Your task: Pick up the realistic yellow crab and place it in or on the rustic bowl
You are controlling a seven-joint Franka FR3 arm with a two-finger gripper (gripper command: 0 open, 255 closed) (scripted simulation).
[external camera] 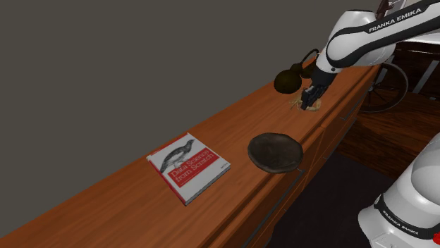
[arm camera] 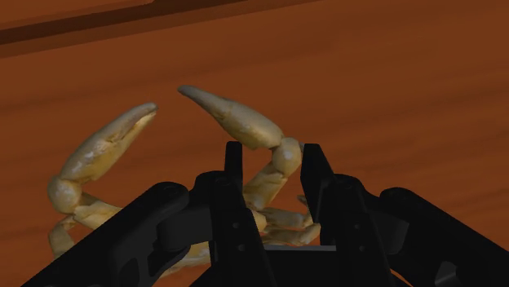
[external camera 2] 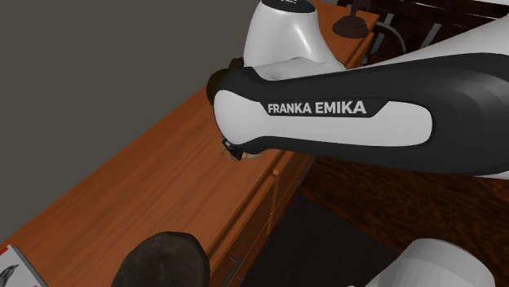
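The yellowish-tan crab (arm camera: 106, 155) shows two big raised claws in the wrist view. My black gripper (arm camera: 273, 167) is open at the crab, its fingers (arm camera: 233, 175) straddling the limb below one claw. In the shoulder view the gripper (external camera: 309, 101) sits low over the wooden counter (external camera: 141, 204), with the crab (external camera: 316, 105) peeking out beside it. The dark, shallow rustic bowl (external camera: 275, 151) lies on the counter nearer the stand's side, well apart from the crab. In the second exterior view the bowl (external camera 2: 163, 257) is at the bottom and my arm covers most of the gripper.
A red-and-white book (external camera: 189, 167) with a bird picture lies to the bowl's left in the shoulder view. A dark round jug (external camera: 288, 79) stands just behind the gripper. The counter's front edge with drawers (external camera: 331, 134) drops off toward the stand. A wheel (external camera: 386, 86) stands beyond the counter's end.
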